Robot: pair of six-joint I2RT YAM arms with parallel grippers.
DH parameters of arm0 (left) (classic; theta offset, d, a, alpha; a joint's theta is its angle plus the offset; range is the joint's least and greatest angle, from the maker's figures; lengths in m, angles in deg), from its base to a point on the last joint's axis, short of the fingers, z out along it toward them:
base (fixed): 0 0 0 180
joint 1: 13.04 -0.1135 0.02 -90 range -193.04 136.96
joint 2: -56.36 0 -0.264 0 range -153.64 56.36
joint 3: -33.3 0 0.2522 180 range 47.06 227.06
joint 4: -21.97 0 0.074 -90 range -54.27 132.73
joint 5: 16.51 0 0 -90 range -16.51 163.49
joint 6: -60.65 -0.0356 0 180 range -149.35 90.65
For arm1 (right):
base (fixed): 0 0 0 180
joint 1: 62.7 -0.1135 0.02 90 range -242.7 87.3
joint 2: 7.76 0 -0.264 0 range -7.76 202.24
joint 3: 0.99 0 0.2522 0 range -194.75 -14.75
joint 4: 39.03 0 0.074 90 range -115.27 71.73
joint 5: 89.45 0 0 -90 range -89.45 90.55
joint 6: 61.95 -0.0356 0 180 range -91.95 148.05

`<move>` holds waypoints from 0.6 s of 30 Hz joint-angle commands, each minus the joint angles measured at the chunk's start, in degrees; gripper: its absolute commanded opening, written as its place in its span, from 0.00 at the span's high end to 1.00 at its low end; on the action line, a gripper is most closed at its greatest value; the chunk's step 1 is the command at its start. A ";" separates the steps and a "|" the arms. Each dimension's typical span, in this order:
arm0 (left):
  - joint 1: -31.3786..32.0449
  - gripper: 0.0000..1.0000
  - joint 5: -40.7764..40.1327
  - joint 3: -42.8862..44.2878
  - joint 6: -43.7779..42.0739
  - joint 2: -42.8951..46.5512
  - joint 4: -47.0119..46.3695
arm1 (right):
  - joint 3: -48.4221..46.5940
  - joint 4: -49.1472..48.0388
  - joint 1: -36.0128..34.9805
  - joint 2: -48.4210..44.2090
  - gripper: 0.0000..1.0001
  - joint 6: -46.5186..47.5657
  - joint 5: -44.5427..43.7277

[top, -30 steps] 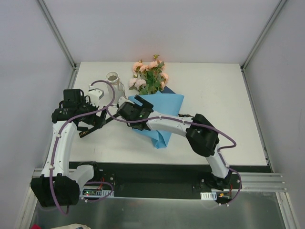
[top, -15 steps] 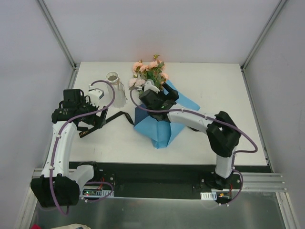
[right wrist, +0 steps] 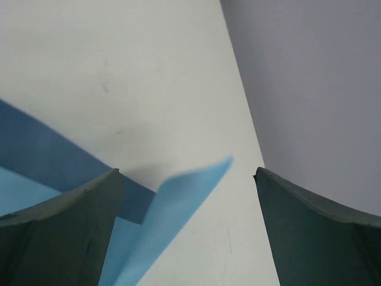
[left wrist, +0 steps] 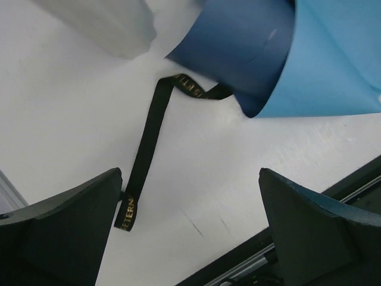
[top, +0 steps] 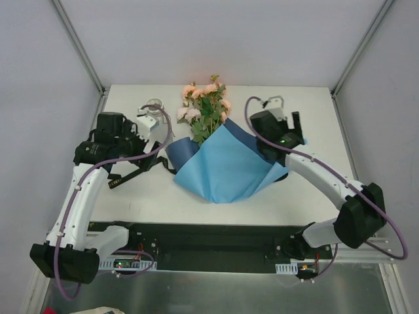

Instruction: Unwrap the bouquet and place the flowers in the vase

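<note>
The bouquet lies unwrapped at the back middle of the table. Its flowers (top: pixel 206 108), peach-pink roses with green leaves, rest on the spread blue paper (top: pixel 226 163), whose folded edge shows in the left wrist view (left wrist: pixel 274 53). The loose black ribbon (top: pixel 157 162) (left wrist: pixel 149 131) trails left from under the paper. The whitish vase (top: pixel 153 104) stands at the back left, half hidden behind my left arm and a blur (left wrist: pixel 101 24) in the left wrist view. My left gripper (top: pixel 134 163) (left wrist: pixel 189 173) hovers open over the ribbon's end. My right gripper (top: pixel 288 118) (right wrist: pixel 187 173) is open, with the paper's raised right corner (right wrist: pixel 178 208) loose between its fingers.
The table's right edge and the grey side wall (right wrist: pixel 309 77) lie just beyond my right gripper. The black mounting rail (top: pixel 216 239) runs along the near edge. Both arms' cables loop above the table.
My right arm swung from the left side of the bouquet over to the right, and the blue paper went from folded to spread open. My left arm shifted slightly toward the back.
</note>
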 commanded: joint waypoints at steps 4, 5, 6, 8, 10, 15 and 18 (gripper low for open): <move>19.31 0.01 -3.40 14.99 3.47 -11.11 1.26 | -0.95 9.71 13.35 -12.22 0.04 -9.85 7.95; 20.82 0.01 -3.40 16.94 3.48 -13.66 1.09 | -2.01 10.77 14.49 -12.14 0.04 -10.81 10.74; 22.14 0.01 -3.32 21.23 3.83 -19.08 1.18 | -2.89 12.17 14.94 -12.05 0.04 -12.65 12.25; 24.87 0.01 -1.57 26.52 4.79 -28.73 0.83 | -4.91 12.62 16.16 -12.05 0.04 -14.67 17.24; 26.02 0.01 0.46 35.65 5.67 -35.71 0.82 | -4.92 10.70 16.96 -12.57 0.04 -15.39 22.17; 27.61 0.01 0.99 52.52 5.15 -57.17 1.00 | -2.90 4.73 18.28 -14.16 0.04 -13.20 35.19; 27.43 0.01 0.03 56.06 4.71 -64.12 1.00 | -1.23 2.96 18.72 -14.77 0.04 -11.89 38.10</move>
